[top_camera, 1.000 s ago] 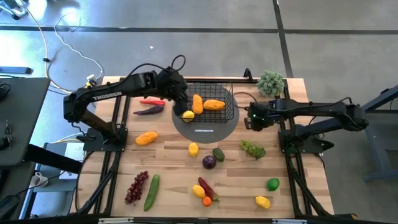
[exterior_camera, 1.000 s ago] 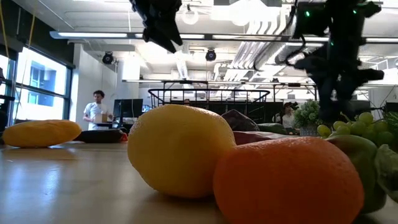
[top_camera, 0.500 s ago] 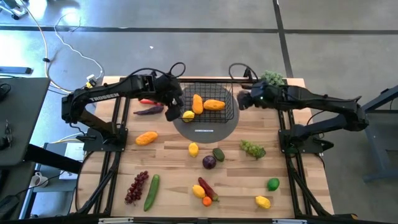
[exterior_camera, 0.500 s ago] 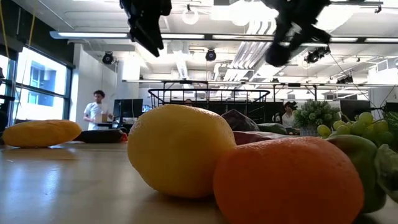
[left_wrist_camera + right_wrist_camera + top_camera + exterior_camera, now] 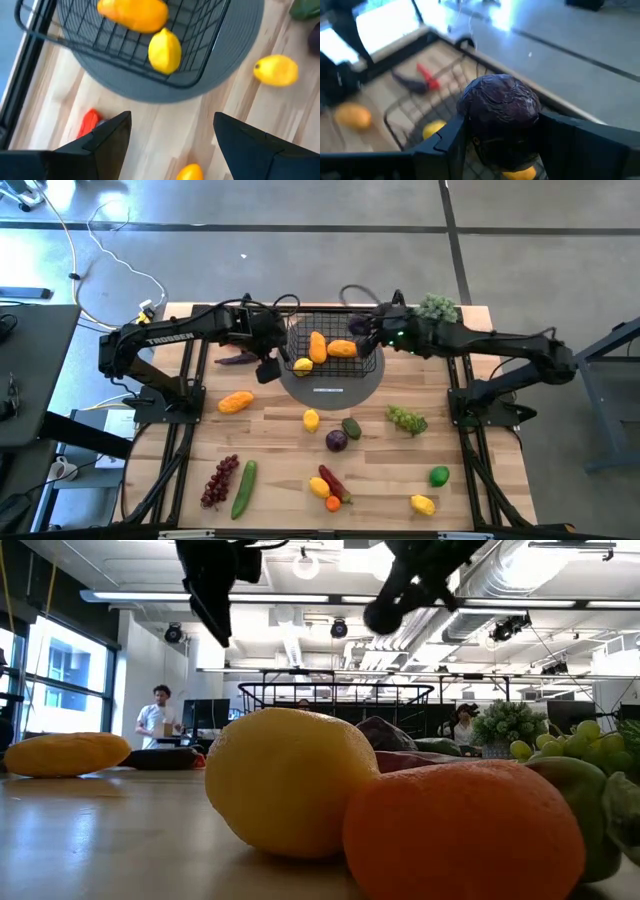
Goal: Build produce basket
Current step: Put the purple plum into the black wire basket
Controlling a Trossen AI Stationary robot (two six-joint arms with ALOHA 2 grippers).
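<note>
Swung in over the black wire basket point(image 5: 330, 345), right gripper point(image 5: 362, 328) clamps a wrinkled purple cabbage point(image 5: 500, 112) across its middle — light, rigid, likely slippery — while left gripper point(image 5: 268, 368) hangs open beside it.

The left arm reaches from the table's left edge toward the middle of the far edge, elbow raised, wrist bent down. The left gripper point(image 5: 268, 367) hangs above the table with its fingers point(image 5: 107, 136) spread wide and nothing between them. The right arm stretches in from the right edge along the far edge, nearly level. The right gripper point(image 5: 362, 330) is held high, its fingers point(image 5: 445, 145) clamped on a dark purple, wrinkled round piece point(image 5: 500, 112).
</note>
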